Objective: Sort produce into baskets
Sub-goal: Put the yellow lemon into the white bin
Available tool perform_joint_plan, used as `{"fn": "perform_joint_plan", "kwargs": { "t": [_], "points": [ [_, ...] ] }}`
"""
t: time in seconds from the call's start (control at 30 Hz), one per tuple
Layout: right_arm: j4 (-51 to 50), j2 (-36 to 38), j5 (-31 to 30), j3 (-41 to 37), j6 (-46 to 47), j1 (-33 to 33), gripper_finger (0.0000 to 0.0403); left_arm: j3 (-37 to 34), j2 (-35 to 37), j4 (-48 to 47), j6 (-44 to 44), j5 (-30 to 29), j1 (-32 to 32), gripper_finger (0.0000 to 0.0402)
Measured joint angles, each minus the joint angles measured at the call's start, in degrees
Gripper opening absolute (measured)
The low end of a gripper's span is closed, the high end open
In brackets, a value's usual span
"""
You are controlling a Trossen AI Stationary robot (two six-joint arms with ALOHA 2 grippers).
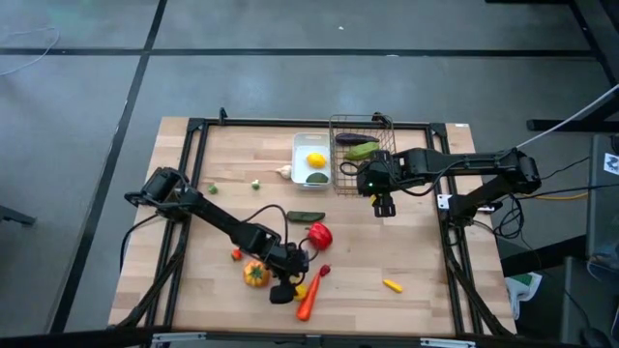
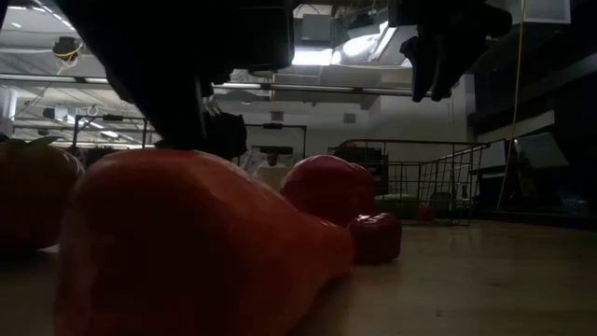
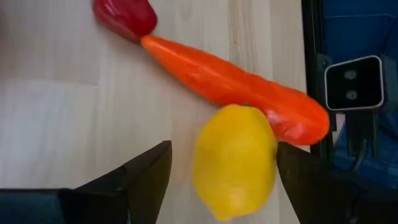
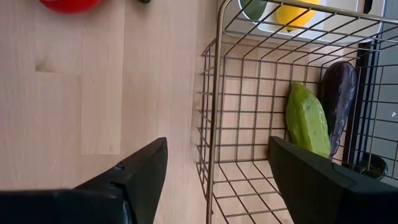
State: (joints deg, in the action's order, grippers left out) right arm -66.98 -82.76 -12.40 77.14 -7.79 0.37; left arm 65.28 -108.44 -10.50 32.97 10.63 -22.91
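My left gripper [image 1: 284,290] is low over the table's near middle and open. A yellow lemon [image 3: 235,160] lies on the table between its fingers, against the thick end of the orange carrot [image 3: 230,84]. A small red chilli [image 3: 124,15] lies at the carrot's thin end. My right gripper [image 1: 384,206] is open and empty, above the table just near of the wire basket [image 1: 363,145]. The basket holds a purple eggplant [image 4: 337,99] and a green cucumber [image 4: 308,121]. The white tray [image 1: 298,159] holds a lemon [image 1: 315,160] and a green piece [image 1: 316,178]. My left gripper stands with one finger on each side of the lemon, coming from above. One finger [image 3: 298,174] is right at the lemon's side [image 3: 270,155]; I cannot tell whether it touches. The other finger [image 3: 149,177] is clearly apart from it.
On the table lie a red pepper [image 1: 320,234], an orange tomato [image 1: 255,275], a green cucumber [image 1: 306,216], a yellow chilli [image 1: 392,285] and small pieces at the far left [image 1: 255,184]. A black frame [image 1: 193,135] borders the table.
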Motion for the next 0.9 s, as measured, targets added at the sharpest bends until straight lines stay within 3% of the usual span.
{"fn": "perform_joint_plan", "kwargs": {
  "t": [0.5, 0.9],
  "points": [
    [0.0, 0.0, 0.0, 0.0, 0.0, 0.0, 0.0276, 0.1, -0.8, 0.8, 0.5, -0.3, -2.4, 0.0283],
    [0.0, 0.0, 0.0, 0.0, 0.0, 0.0, 0.0276, 0.2, -0.9, 0.2, 10.9, -2.2, -1.0, 0.0283]
  ]
}}
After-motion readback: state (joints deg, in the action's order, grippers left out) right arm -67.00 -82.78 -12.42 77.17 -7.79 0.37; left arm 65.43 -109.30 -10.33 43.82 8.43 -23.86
